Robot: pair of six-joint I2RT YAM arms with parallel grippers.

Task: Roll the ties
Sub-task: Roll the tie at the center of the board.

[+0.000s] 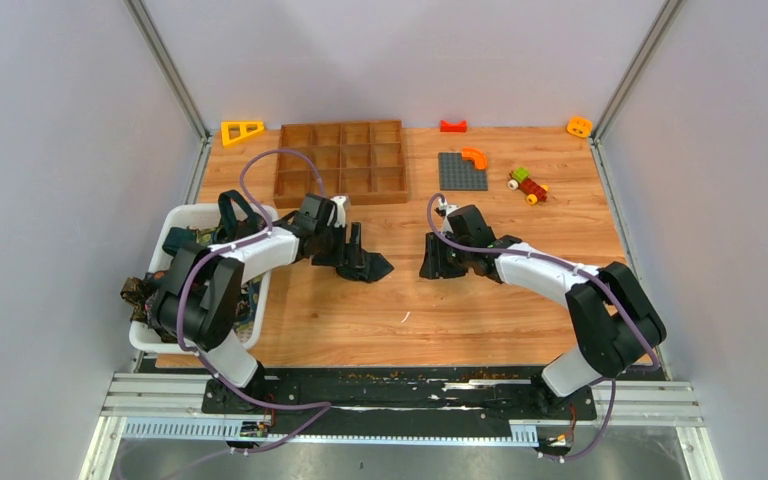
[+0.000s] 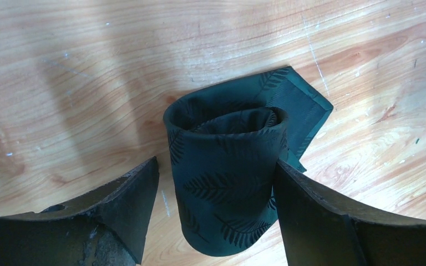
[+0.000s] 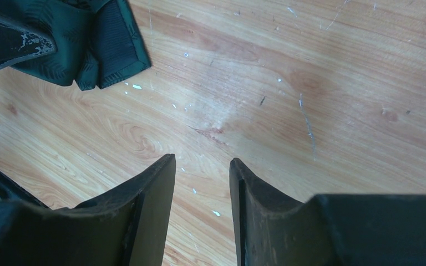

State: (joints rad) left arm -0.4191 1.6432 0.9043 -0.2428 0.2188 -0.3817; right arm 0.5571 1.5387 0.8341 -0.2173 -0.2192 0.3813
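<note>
Your left end effector (image 2: 216, 163) straddles the dark green fern-patterned necktie roll (image 2: 227, 183). Jaws are apart, one finger (image 2: 321, 216) touching the roll's side, the other just clear. The roll sits on the wooden tabletop (image 2: 89, 83), its axis roughly along the fingers, with the loose pointed tip (image 2: 305, 105) at far right. Right end effector (image 3: 202, 160) is part open and empty, and the roll lies off to its left. Left arm is nearer.

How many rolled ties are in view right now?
1: the dark green roll stands between the fingers of the left gripper. Loose ties lie in the white basket, which could hide another.
</note>
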